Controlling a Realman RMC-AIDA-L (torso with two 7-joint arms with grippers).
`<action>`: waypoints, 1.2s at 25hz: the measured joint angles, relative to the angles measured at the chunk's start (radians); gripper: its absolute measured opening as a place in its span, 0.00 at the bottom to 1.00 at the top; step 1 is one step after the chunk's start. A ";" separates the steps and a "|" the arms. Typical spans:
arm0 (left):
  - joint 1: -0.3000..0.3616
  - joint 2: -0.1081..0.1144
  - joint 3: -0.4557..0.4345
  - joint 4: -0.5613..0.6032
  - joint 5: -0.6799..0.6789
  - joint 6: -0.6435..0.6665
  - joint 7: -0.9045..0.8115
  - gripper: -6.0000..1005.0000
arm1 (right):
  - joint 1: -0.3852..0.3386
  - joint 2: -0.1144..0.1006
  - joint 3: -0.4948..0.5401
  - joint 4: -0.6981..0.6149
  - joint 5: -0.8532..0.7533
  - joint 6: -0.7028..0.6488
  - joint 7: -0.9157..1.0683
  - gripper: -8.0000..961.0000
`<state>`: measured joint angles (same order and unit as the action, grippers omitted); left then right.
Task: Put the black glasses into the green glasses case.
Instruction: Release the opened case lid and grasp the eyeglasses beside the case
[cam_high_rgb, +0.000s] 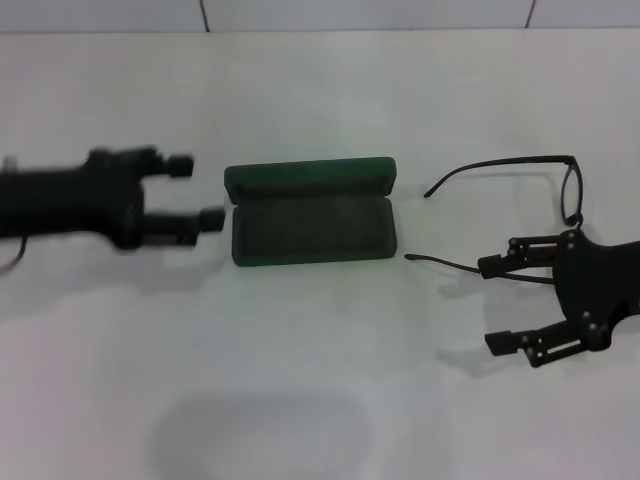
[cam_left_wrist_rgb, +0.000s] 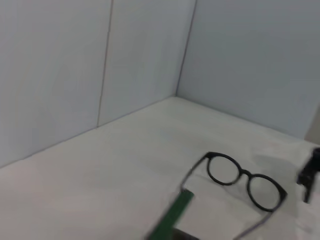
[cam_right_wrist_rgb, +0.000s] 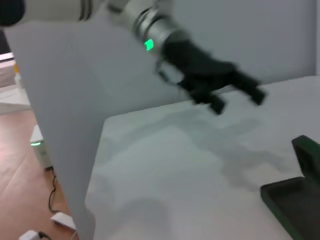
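Nearest to us in the head view, the right gripper (cam_high_rgb: 497, 304) hovers low over the white table (cam_high_rgb: 320, 400), its 2 fingers spread wide and holding nothing. Its upper finger (cam_high_rgb: 495, 264) sits over the middle of the near temple arm of the black glasses (cam_high_rgb: 560, 190); we cannot tell whether they touch.

The glasses rest on the table to the right of the green glasses case (cam_high_rgb: 311, 213), temples unfolded and pointing toward the case, lenses turned away from it. The left wrist view shows the frame front with its 2 rounded lenses (cam_left_wrist_rgb: 245, 180), apart from the case edge (cam_left_wrist_rgb: 172, 215).

The case lies open at the middle of the table, lid raised along its far side, dark lining bare. We see nothing inside it.

On the case's left, the left gripper (cam_high_rgb: 196, 192) hangs just beside its short end, fingers parted and empty; the right wrist view shows it (cam_right_wrist_rgb: 237, 97) above the table, apart from the case (cam_right_wrist_rgb: 295, 200).
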<state>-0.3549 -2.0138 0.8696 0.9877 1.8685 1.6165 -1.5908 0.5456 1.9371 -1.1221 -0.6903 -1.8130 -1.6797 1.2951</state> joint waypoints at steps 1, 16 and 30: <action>0.025 -0.004 0.000 -0.006 -0.016 0.008 0.028 0.73 | 0.000 -0.001 0.007 0.000 0.000 0.001 0.013 0.90; 0.124 -0.006 0.003 -0.113 0.036 0.132 0.246 0.88 | 0.141 -0.105 0.058 -0.170 -0.229 0.021 0.772 0.89; 0.069 -0.011 0.008 -0.161 0.082 0.151 0.319 0.88 | 0.440 -0.145 0.059 -0.124 -0.651 -0.077 1.400 0.89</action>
<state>-0.2859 -2.0251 0.8776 0.8266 1.9503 1.7671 -1.2719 0.9860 1.7925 -1.0629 -0.8139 -2.4642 -1.7566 2.6950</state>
